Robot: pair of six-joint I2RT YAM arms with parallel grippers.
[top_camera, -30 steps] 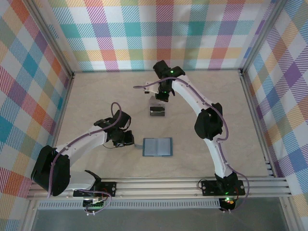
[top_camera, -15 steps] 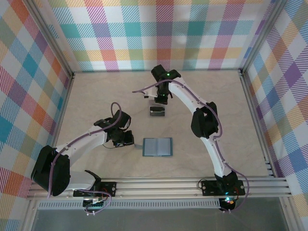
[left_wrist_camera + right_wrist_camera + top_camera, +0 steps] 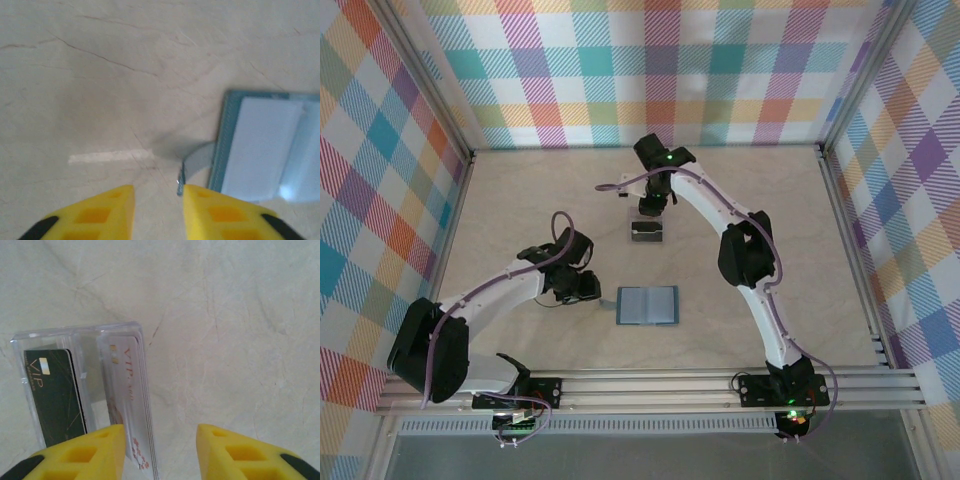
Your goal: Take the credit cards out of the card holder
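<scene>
My right tool (image 3: 160, 432) stands open and empty over a clear tray (image 3: 75, 332) on the bench (image 3: 520, 200), where a dark card (image 3: 55, 395) and light cards (image 3: 125, 390) lie. My left tool (image 3: 158, 192), open and empty, sits just beside the open wallet (image 3: 265, 145). Its panels look bare, so I judge the job nearly done, though a card could hide inside.

Right tool (image 3: 159, 435) spread wider; left tool (image 3: 158, 194) seemingly too

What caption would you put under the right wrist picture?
Open right end effector by a clear tray holding a dark card and a pale card.
</scene>
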